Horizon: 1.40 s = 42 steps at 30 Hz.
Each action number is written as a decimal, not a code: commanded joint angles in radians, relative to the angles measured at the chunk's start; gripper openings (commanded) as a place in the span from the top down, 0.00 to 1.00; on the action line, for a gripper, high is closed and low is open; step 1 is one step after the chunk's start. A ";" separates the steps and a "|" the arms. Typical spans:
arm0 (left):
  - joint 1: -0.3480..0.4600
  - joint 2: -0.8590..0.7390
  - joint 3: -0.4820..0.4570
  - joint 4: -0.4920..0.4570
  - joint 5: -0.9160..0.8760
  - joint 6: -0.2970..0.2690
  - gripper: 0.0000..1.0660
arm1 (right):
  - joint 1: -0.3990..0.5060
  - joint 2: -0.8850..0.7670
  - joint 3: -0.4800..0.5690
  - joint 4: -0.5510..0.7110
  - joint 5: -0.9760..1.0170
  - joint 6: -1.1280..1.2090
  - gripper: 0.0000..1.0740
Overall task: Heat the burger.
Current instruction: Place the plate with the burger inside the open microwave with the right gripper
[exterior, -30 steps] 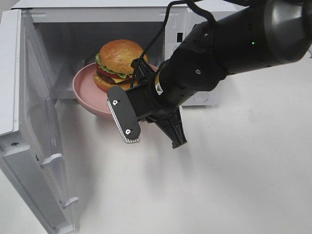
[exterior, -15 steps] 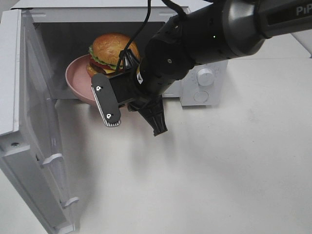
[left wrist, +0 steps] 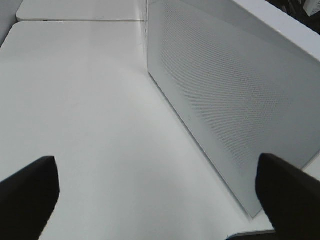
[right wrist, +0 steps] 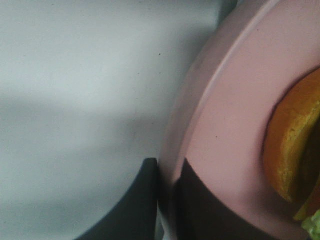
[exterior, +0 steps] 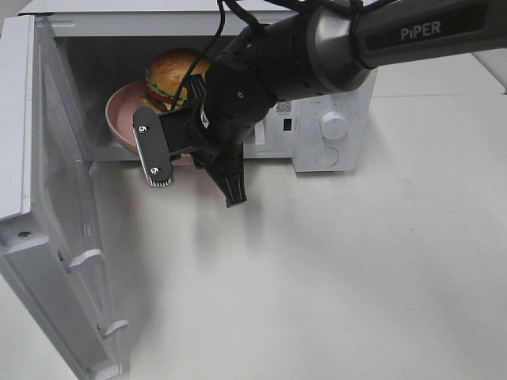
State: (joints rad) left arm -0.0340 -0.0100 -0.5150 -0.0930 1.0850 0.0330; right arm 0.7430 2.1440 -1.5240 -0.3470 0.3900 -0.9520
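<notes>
Your right pincer (right wrist: 167, 172) is clamped on the rim of the pink plate (right wrist: 220, 125), one finger on each side of the edge. It does not touch the food.

The burger (exterior: 170, 71) sits on that plate, inside the open microwave (exterior: 325, 127) near the front of the cavity. Whether the plate rests on the cavity floor cannot be determined.

Treat the burger as a soft, loosely stacked load: the layers are likely to slide and the glossy bun offers poor grip. Handle it by the plate rim only, and keep the plate level.

Your left pincer (left wrist: 157, 190) is spread fully and holds nothing; it hangs over the table (left wrist: 90, 100) beside the outer face of the microwave's open door. The door (exterior: 55, 198) stands wide open.
</notes>
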 commanded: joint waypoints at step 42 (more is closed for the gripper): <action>-0.008 -0.013 -0.002 0.031 -0.015 -0.006 0.06 | -0.056 0.235 -0.357 -0.104 -0.030 0.140 0.95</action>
State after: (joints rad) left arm -0.0340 -0.0100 -0.5150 -0.0650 1.0850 0.0330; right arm 0.6970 2.3880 -1.8650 -0.4350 0.4050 -0.8430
